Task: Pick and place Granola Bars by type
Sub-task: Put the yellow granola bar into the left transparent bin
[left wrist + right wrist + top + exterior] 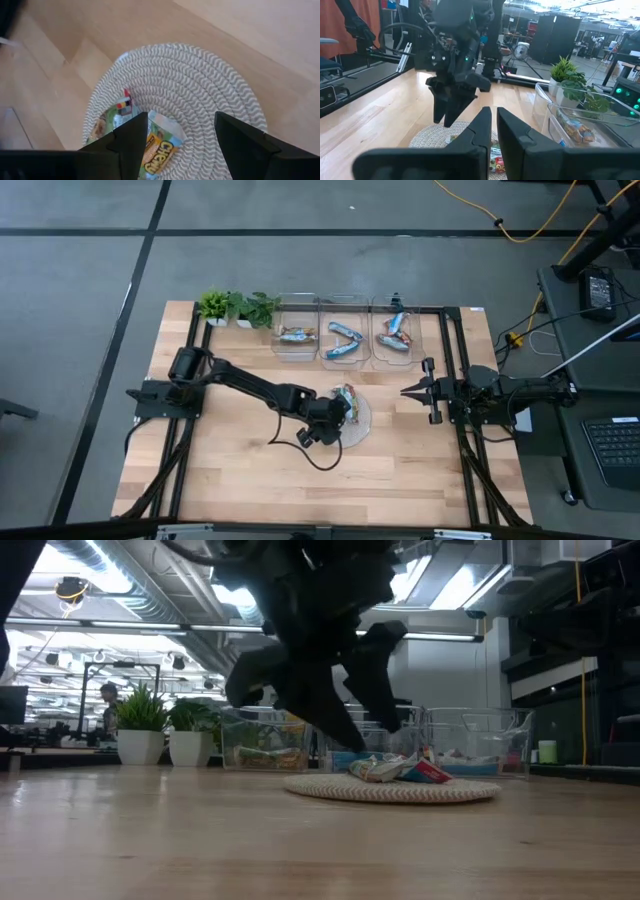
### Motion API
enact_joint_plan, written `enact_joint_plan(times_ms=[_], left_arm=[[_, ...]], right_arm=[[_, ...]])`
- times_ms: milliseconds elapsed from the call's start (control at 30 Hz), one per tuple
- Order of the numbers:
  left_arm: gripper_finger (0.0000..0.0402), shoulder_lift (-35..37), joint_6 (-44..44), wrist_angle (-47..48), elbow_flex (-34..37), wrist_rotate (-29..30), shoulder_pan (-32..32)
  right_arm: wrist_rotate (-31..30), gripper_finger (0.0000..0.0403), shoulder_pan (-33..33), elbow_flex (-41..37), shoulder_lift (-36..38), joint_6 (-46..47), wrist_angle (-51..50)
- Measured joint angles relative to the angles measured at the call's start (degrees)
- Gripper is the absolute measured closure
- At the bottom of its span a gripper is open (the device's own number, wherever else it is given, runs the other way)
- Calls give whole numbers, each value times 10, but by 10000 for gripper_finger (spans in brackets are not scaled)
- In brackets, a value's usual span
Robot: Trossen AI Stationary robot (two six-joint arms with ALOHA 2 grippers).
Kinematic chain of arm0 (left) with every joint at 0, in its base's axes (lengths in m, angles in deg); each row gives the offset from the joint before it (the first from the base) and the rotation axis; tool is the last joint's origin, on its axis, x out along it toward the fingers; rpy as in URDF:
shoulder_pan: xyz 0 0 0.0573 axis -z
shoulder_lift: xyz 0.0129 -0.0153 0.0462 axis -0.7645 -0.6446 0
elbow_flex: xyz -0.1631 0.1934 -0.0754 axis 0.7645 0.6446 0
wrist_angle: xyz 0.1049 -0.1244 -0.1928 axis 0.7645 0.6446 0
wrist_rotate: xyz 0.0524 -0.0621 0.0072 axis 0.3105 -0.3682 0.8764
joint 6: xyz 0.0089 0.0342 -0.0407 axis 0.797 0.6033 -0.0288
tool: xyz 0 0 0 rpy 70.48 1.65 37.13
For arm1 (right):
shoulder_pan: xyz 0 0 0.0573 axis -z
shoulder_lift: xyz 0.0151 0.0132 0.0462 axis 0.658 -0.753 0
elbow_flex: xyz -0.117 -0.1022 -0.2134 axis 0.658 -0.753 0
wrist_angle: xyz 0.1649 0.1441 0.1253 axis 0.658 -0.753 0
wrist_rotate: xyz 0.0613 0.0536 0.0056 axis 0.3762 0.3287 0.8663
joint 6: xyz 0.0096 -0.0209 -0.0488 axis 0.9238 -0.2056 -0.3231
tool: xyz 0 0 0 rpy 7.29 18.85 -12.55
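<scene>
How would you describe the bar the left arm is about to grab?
Find the round woven mat in the middle of the wooden table. The left tool hovers open over two bars; the target is the green-and-white bar marked "Chewy", beside one with a red end.

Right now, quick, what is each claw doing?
Left claw: open, above the bars on the mat, holding nothing.
Right claw: shut, empty, waiting beside the mat.

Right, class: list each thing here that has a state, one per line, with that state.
Left tool: open, poised over the bars on the mat.
Right tool: shut, empty, waiting beside the mat.
Woven mat: still holds granola bars.
Three clear bins: each contains bars.
</scene>
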Motion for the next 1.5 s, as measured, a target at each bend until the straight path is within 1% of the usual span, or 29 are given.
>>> enact_joint_plan(times_ms=[533, 833, 1033, 1100, 1500], left_arm=[[195, -10, 0, -10, 0, -5, -41], [207, -10, 0, -10, 0, -23, -44], [208, -10, 0, -14, 1, -27, -45], [210, -10, 0, -30, 9, -31, -44], [213, -12, 0, -36, 14, -33, -52]], right_arm=[[0, 369, 0, 0, 0, 0, 0], [0, 369, 0, 0, 0, 0, 0], [0, 369, 0, 0, 0, 0, 0], [0, 369, 0, 0, 0, 0, 0], [0, 369, 0, 0, 0, 0, 0]])
